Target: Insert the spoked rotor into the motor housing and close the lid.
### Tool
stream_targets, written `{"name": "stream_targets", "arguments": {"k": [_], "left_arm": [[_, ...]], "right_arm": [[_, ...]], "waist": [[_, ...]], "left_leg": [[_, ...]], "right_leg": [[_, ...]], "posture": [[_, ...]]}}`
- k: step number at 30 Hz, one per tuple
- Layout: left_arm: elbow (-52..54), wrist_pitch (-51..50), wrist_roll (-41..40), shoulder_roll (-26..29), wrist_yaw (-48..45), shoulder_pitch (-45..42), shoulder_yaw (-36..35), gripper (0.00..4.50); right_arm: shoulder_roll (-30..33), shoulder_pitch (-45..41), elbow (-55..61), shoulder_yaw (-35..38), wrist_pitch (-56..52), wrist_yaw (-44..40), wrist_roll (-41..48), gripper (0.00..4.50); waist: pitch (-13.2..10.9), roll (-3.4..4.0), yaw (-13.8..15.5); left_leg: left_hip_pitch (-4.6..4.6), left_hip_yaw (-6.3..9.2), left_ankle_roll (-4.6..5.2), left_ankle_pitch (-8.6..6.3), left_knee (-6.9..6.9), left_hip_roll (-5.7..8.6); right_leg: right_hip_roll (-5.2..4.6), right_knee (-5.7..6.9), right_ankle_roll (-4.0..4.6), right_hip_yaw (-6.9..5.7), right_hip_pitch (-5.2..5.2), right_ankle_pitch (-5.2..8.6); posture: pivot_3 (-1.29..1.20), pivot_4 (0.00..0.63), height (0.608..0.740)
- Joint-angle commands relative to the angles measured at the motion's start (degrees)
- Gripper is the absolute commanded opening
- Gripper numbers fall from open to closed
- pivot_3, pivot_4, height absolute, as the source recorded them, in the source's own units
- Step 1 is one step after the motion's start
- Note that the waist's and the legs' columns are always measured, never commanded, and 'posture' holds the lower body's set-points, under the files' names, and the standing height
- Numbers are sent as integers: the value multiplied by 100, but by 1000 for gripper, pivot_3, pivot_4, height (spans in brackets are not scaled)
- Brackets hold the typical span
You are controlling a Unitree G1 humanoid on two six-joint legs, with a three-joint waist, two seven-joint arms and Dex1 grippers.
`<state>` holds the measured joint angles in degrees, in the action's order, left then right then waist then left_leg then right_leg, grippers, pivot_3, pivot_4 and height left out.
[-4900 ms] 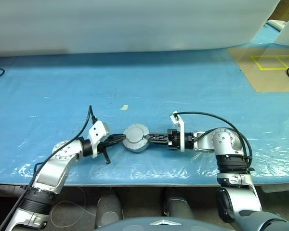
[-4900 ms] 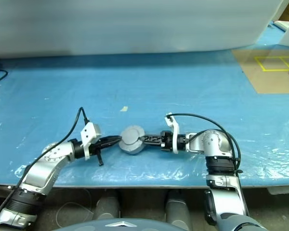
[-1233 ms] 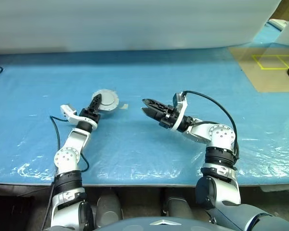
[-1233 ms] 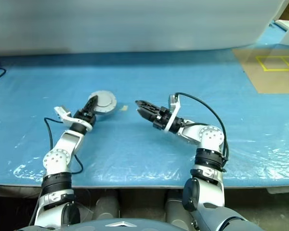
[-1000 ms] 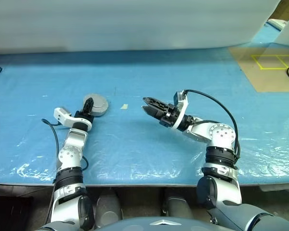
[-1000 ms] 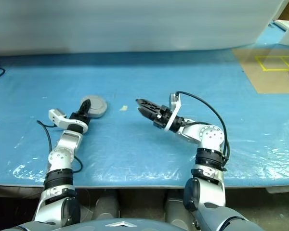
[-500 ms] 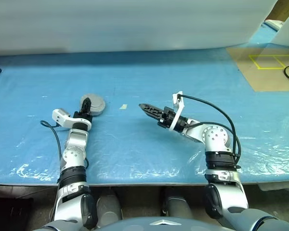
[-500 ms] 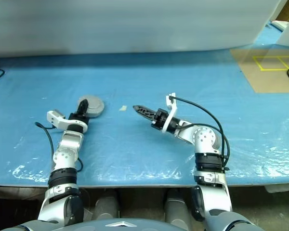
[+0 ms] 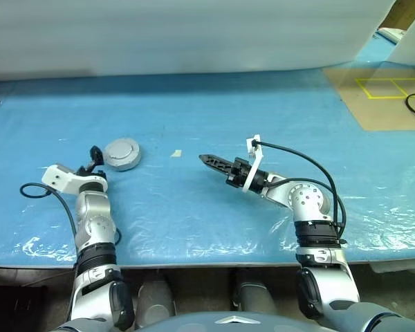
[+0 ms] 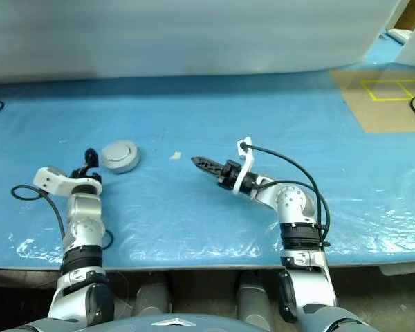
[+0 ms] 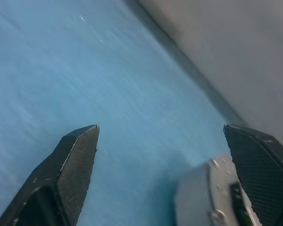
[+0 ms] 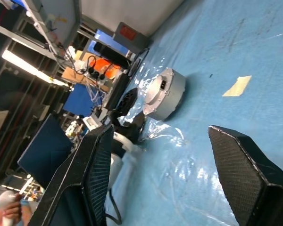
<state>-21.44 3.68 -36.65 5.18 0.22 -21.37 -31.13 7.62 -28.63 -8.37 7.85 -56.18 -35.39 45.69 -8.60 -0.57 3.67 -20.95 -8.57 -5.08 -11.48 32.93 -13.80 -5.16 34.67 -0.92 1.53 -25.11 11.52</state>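
Note:
A round silver-grey case, the motor housing (image 9: 122,153) with the smooth grey lid (image 10: 120,153) lying flat on top, rests on the blue table at the left. The spoked rotor is hidden. My left gripper (image 9: 93,152) stands open just left of the case and apart from it. In the left wrist view the case's edge (image 11: 203,197) lies close to one black finger (image 11: 259,160). My right gripper (image 9: 209,160) hovers open and empty over the table's middle, pointing left toward the case (image 12: 165,93).
A small scrap of pale tape (image 9: 176,153) lies between the case and my right gripper. A brown board with yellow tape lines (image 9: 384,97) covers the far right corner. A pale wall (image 9: 194,34) bounds the back; the table's front edge (image 9: 207,261) runs close to me.
My left gripper has opened, let go of the silver case and drawn back to the left. The case now lies free on the table. My right gripper has rolled and risen slightly.

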Motion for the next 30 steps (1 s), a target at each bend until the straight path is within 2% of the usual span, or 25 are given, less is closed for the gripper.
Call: {"name": "stream_targets", "arguments": {"k": [1,8,14,15,19,30], "left_arm": [[461,260,413,241,-552,124,369,4474],[1552,-136,407,655,-2391,532,1406,4474],[1949,-459,553,1128,-3466,962,2056,4474],[1996,-470,617,1213,-3604,1033,2146,4492],[2043,-412,764,1399,-3865,1154,2261,4500],[2422,-528,977,1708,-4562,1574,2673,4500]], "right_arm": [[35,40,287,-250,731,-251,-360,3343],[259,156,254,-1002,2377,-768,-1511,3343],[326,223,282,-1143,3337,-926,-2012,3343],[354,231,271,-1142,3509,-952,-2095,3513],[496,249,221,-1136,3939,-1130,-2267,4486],[996,366,-33,-1215,4543,-1676,-2604,4486]], "waist": [[-3,-5,25],[-11,-22,39],[-12,-21,-18],[-12,-21,-21],[-12,-20,-19],[-12,-20,-38]], "left_leg": [[-3,1,0,0,0,-1],[-10,0,0,0,3,-2],[-7,-6,0,-1,0,-4],[-7,-6,1,0,-1,-6],[-8,-6,1,-1,0,-6],[-6,-10,3,-2,0,-6]], "right_leg": [[0,0,-9,-3,-2,-5],[-4,1,6,-4,-5,4],[1,4,7,2,-15,4],[2,4,7,1,-16,4],[1,4,7,1,-15,4],[1,4,8,4,-14,4]], "posture": [[0,150,740],[0,150,740],[0,150,740],[0,150,740],[0,150,740],[0,150,740]]}}
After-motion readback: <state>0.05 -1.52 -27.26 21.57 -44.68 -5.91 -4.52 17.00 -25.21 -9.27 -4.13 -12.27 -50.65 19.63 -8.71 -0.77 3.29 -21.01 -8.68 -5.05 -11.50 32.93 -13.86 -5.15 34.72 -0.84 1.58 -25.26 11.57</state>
